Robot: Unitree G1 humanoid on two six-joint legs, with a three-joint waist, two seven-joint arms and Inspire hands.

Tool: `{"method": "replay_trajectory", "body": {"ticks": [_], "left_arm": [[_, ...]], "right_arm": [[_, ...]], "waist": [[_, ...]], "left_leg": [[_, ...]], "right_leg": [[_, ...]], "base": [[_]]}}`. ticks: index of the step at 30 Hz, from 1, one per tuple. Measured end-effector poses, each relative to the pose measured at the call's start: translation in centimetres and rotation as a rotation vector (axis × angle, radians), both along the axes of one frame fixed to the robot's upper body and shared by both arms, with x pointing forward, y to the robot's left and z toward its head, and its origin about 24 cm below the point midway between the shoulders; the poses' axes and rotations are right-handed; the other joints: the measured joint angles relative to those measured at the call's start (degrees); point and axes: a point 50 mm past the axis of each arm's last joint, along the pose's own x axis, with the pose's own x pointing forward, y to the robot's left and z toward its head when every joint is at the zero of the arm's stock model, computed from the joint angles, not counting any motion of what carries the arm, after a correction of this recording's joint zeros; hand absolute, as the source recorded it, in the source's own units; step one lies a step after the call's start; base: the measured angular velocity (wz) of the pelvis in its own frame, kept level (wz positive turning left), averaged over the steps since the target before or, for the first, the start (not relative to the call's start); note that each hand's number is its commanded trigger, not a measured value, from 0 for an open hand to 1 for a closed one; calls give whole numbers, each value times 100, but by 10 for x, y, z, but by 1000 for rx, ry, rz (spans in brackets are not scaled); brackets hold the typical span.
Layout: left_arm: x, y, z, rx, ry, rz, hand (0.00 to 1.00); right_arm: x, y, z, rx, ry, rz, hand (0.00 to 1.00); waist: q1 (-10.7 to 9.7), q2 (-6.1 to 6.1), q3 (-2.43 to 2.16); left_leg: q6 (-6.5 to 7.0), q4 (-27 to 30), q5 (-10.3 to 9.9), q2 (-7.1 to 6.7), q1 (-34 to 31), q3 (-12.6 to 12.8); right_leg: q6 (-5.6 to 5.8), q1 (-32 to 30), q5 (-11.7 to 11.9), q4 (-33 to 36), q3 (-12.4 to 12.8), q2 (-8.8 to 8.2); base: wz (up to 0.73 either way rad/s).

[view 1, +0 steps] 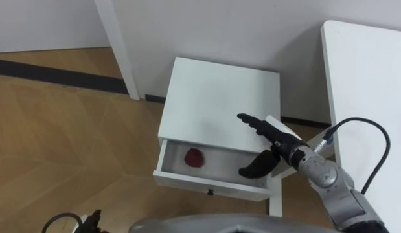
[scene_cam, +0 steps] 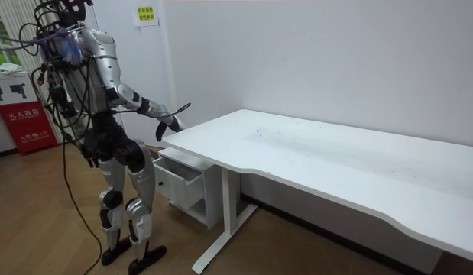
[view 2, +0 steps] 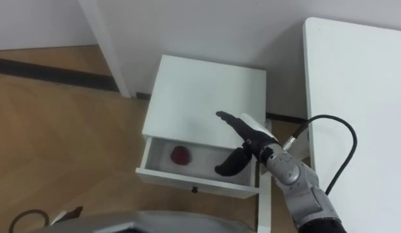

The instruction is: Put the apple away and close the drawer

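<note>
A dark red apple (view 1: 194, 157) (view 2: 181, 155) lies inside the open top drawer (view 1: 210, 184) (view 2: 194, 182) of a small white cabinet (view 1: 219, 97) (view 2: 206, 90) (scene_cam: 179, 177). My right hand (view 1: 268, 139) (view 2: 245, 139) (scene_cam: 173, 121) hovers above the drawer's right part, fingers straight and spread, thumb hanging down, holding nothing. The apple is to the left of that hand, apart from it. In the room view I stand in front of the cabinet with the right arm stretched forward over it.
A white desk (view 1: 372, 84) (view 2: 355, 84) (scene_cam: 312, 153) stands right beside the cabinet on my right, its leg (scene_cam: 227, 206) close to the drawer. A white wall post (view 1: 119, 48) rises left of the cabinet. Wooden floor (view 1: 64, 136) spreads to the left.
</note>
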Motion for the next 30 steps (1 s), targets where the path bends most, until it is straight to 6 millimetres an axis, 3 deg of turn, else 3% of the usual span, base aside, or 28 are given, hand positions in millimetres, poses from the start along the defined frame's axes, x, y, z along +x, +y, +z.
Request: {"method": "replay_trajectory", "body": {"ticks": [5,9,18,21,23,24,25,26,27,28,30], "left_arm": [[-10,3,0,18,24,26,0],[-12,3,0,41,39,14,0],[-20,0,-1,64,58,79,0],[-18,-4,-3,61,55,94,0],[-11,-3,-2,63,36,99,0],[-4,-1,-2,68,17,98,0],[2,2,0,78,2,91,0],[3,4,0,83,1,89,0],[4,8,1,92,1,88,0],[4,11,2,99,10,89,0],[5,11,0,92,28,87,0]], "right_arm": [[-26,-27,-27,-27,115,-196,0],[-64,-50,-51,-72,237,-377,0],[-77,-54,-62,-103,203,-526,0],[-82,-64,-61,-158,180,-589,0],[-88,-76,-60,-194,177,-663,0],[-93,-83,-60,-223,187,-707,0],[-99,-91,-60,-266,206,-735,0],[-102,-94,-60,-282,215,-749,0],[-106,-99,-59,-303,226,-761,0],[-106,-101,-59,-308,225,-769,0],[-123,-103,-63,-298,292,-824,0]], "waist": [[-25,4,-2],[-31,53,1],[-109,81,-58],[-246,129,-80],[-334,217,-108],[-418,257,-98],[-501,257,-100],[-516,287,-110],[-493,338,-123],[-526,367,-106],[-623,510,-77]], "left_leg": [[1,-3,0,-6,50,-28],[4,-17,-5,-6,33,-37],[51,9,-35,-30,142,-134],[118,160,-75,-128,82,-95],[194,271,-90,-156,16,84],[270,288,-46,-155,10,270],[344,315,-27,-224,-4,485],[393,323,-48,-225,4,578],[502,426,-105,-199,-44,766],[579,638,-171,-190,-170,885],[614,923,-209,-74,-311,899]], "right_leg": [[14,62,8,-64,20,4],[16,53,6,-63,30,5],[33,219,7,-51,62,-22],[206,141,-122,240,67,-169],[341,-260,-235,1078,106,-316],[341,-763,-223,2070,232,-468],[361,-1389,40,3189,399,-614],[374,-1725,345,3771,489,-642],[425,-2450,1032,4849,678,-708],[289,-3211,920,6496,740,-809],[225,-4036,625,8369,705,-818]], "base": [[2],[0],[11],[36],[45],[48],[37],[-4],[-41],[-43],[-2]]}}
